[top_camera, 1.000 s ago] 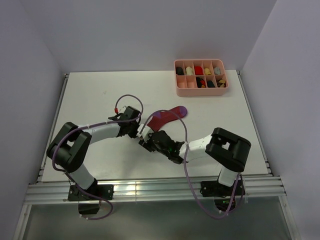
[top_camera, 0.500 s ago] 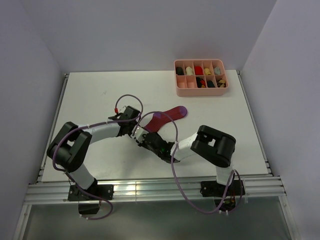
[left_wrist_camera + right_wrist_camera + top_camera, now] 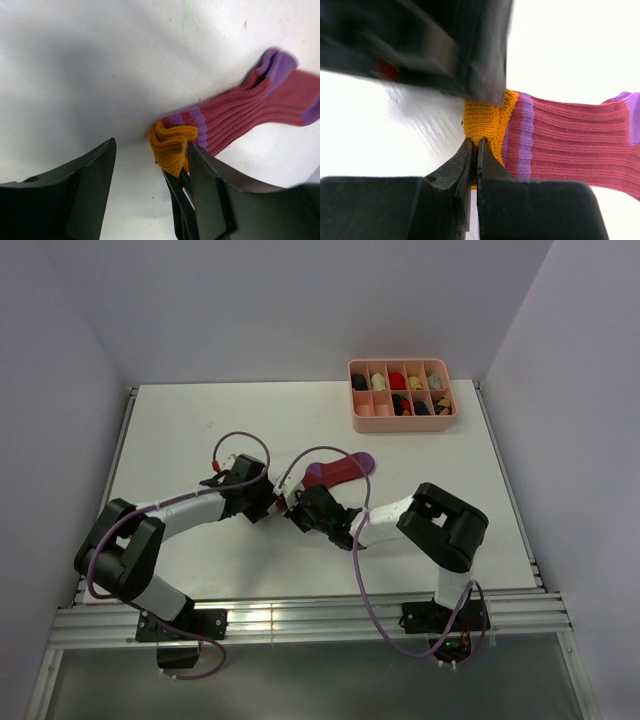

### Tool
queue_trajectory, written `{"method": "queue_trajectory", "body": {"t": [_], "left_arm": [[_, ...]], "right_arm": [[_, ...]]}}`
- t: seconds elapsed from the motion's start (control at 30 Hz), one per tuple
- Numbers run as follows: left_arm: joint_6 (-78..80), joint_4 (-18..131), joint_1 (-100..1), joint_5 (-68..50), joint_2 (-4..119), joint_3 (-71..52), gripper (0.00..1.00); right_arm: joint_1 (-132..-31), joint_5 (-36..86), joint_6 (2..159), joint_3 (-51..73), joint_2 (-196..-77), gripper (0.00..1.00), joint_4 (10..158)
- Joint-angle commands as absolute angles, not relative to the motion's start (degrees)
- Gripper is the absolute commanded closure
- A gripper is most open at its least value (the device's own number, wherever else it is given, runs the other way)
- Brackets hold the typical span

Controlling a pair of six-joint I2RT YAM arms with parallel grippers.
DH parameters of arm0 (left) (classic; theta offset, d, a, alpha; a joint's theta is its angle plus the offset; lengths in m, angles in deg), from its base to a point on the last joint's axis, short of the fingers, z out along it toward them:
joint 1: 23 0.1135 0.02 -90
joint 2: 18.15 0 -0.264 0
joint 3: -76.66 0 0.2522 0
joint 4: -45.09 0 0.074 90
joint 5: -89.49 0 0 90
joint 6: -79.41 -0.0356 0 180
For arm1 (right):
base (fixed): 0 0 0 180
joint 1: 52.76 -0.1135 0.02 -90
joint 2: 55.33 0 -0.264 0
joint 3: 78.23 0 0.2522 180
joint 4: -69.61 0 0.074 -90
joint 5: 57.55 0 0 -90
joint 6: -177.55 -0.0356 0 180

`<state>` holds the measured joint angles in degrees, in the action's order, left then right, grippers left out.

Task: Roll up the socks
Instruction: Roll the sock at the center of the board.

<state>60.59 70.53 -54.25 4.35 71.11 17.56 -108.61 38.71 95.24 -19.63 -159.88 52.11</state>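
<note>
The sock (image 3: 335, 470) lay flat mid-way across the worktop (image 3: 200, 430), toe toward 2 o'clock. We judged it light, limp and stretchy, best held at the orange cuff (image 3: 482, 120), which the right tool (image 3: 474, 142) pinched shut; the left tool (image 3: 152, 145) stood wide.

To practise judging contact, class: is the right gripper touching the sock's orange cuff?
Touching. The right wrist view shows the right gripper with its jaws closed on the orange cuff of the sock, pinching the knit between them.
</note>
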Motion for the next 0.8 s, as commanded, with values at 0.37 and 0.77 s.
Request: {"method": "queue_trajectory", "body": {"t": [0.37, 0.77], "left_arm": [[65.4, 62.4, -52.4, 5.3, 59.8, 25.1, 0.29], [65.8, 58.0, -57.4, 4.1, 68.9, 22.6, 0.33]], "right_arm": [[-88.0, 0.3, 55.5, -27.1, -160.4, 1.00, 37.2], [-79.2, -10.9, 26.0, -31.5, -175.9, 1.00, 8.3]]}}
